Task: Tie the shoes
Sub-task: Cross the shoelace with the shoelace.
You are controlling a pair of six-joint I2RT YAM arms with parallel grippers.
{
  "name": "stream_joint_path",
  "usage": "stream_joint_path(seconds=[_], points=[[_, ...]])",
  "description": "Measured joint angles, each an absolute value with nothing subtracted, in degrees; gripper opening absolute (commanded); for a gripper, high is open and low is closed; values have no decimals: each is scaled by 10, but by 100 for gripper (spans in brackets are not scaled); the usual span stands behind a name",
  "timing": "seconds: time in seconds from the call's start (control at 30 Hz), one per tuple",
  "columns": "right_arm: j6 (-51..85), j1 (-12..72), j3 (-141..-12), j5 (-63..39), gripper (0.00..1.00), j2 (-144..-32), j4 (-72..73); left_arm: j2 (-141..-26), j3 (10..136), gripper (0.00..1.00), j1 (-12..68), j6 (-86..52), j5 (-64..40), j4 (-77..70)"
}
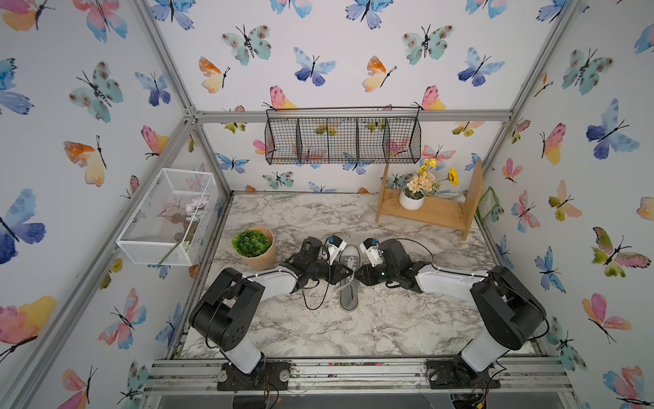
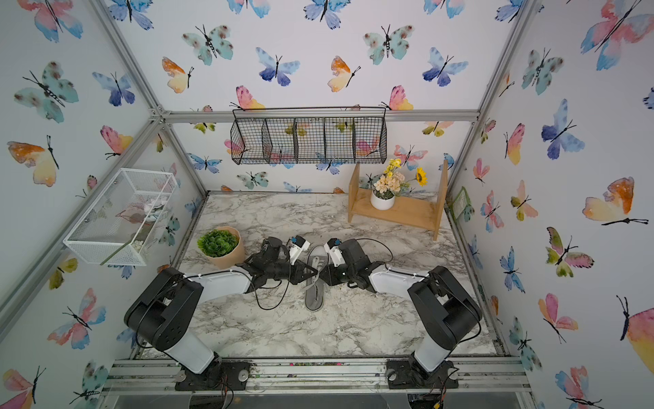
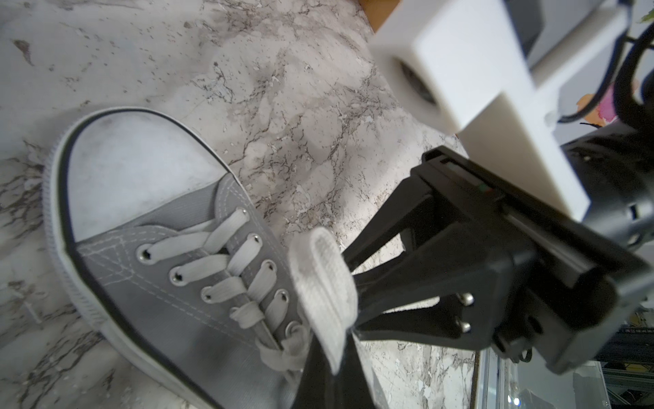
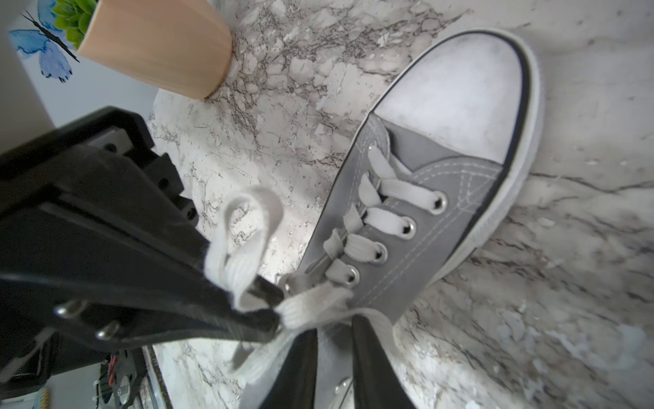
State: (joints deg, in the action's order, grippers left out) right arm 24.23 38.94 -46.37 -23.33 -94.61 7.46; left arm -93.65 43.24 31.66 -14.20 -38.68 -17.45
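Note:
The grey shoe (image 1: 348, 295) (image 2: 315, 295) lies mid-table with its white toe cap pointing to the far side. Both grippers meet tip to tip over its laces. My left gripper (image 1: 348, 273) (image 3: 334, 348) is shut on a loop of white lace (image 3: 318, 283), which stands up from its tips (image 4: 244, 226). My right gripper (image 1: 358, 274) (image 4: 335, 324) is open by a narrow gap. A strand of lace (image 4: 311, 311) drapes across its fingertips, and grey canvas shows between the fingers. The lower eyelets stay laced crosswise (image 4: 385, 219).
A tan pot with a green plant (image 1: 254, 248) stands left of the shoe, close to the left arm. A wooden shelf (image 1: 435, 212) with a white flower pot is at the back right. A black cable (image 1: 313, 301) loops on the table by the left wrist.

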Motion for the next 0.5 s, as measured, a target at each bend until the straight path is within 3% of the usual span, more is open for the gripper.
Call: stream_joint_path(seconds=[0.5], points=[[117,382,-452,-219,42,-908,49,-939,454,0,308,-137,-387,-154]])
